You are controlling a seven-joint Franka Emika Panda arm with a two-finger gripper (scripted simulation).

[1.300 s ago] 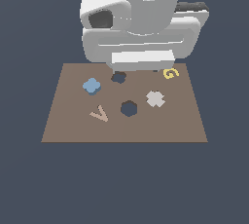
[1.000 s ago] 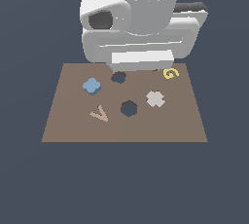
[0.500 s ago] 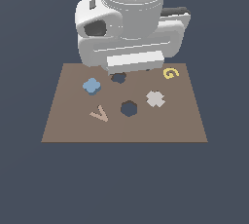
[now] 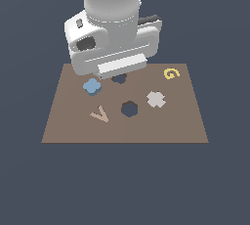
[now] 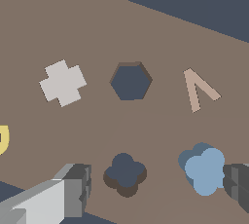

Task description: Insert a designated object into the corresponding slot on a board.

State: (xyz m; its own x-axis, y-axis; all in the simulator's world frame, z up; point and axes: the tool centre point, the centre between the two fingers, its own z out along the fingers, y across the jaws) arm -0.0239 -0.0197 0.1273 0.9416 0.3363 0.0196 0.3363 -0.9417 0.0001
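Grey cross (image 4: 156,99) beside hexagonal hole (image 4: 129,108)

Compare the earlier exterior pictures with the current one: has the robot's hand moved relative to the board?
Yes. The gripper has shifted toward the exterior view's left against the board, now hanging by the blue clover piece.

Shifted toward the exterior view's left since a second ago: arm and gripper (image 5: 155,189). Now straddling lobed slot (image 5: 125,174) and blue piece (image 5: 204,168).
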